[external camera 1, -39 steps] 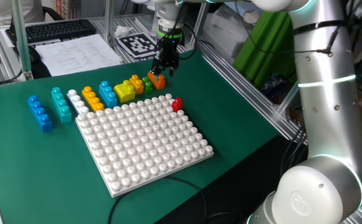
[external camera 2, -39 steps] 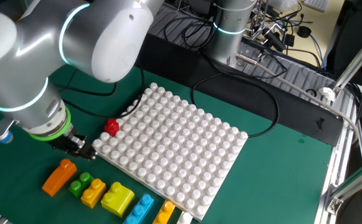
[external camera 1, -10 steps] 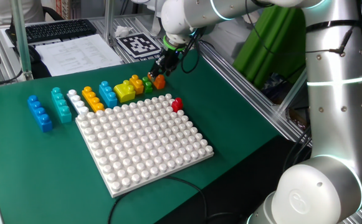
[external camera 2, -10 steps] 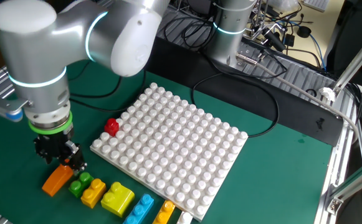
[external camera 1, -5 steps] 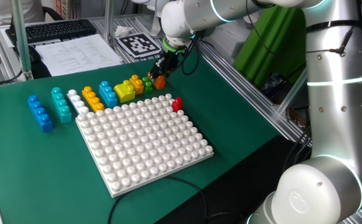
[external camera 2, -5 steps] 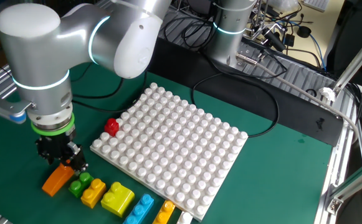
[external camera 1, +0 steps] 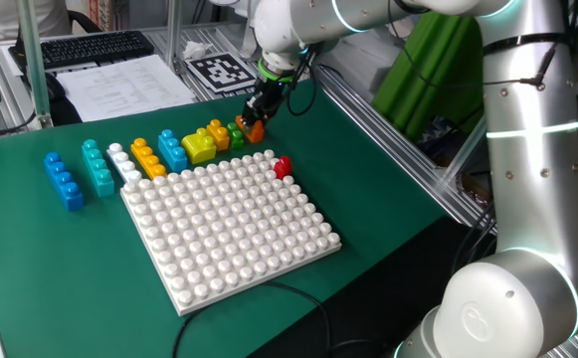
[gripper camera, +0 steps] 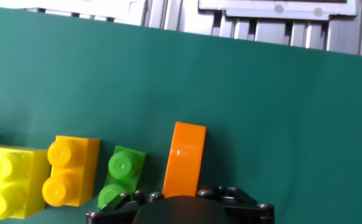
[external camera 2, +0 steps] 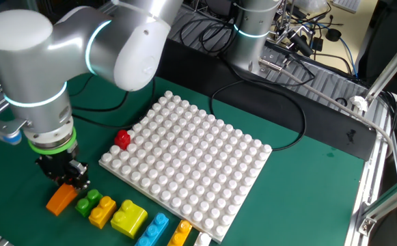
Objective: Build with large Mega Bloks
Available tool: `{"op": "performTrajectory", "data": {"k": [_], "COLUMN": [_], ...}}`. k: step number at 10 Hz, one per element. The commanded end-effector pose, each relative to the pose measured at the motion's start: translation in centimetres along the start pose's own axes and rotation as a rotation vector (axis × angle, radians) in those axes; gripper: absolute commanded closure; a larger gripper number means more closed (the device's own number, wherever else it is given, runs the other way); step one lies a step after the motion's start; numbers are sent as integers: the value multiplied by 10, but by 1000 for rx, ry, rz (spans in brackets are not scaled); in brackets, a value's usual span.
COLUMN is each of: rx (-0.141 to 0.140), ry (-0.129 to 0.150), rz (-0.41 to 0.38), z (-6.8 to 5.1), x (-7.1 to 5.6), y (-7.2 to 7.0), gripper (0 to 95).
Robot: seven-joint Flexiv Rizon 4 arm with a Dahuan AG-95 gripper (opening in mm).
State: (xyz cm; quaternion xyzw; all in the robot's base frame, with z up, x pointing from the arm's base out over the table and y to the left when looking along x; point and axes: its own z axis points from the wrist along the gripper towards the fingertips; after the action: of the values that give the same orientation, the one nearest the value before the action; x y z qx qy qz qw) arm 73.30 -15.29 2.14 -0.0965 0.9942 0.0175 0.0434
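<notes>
gripper [external camera 2: 67, 179] straight down over orange brick [gripper camera: 184, 158] at row's end to grab it, finger opening and hold can't tell

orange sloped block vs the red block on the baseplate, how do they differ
The glossy orange plastic block is long, with a smooth sloped face and no stud showing; the small red plastic block is short and stubby. The orange block sits at the end of the loose row next to the green brick, right under the gripper; the red block sits alone on the white studded baseplate. The orange block rests on the green mat.
</notes>
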Motion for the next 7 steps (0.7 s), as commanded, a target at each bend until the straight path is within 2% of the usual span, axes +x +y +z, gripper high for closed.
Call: {"op": "performTrajectory", "data": {"k": [1,4,5,7], "rx": [3,-8,-26,-45], "ry": [2,54,95,145], "rz": [1,16,36,43], "z": [-1,-3,-8,-22], "x": [1,1,1,2], "y": [0,0,-1,-4], "gripper": [950,950,950,950]}}
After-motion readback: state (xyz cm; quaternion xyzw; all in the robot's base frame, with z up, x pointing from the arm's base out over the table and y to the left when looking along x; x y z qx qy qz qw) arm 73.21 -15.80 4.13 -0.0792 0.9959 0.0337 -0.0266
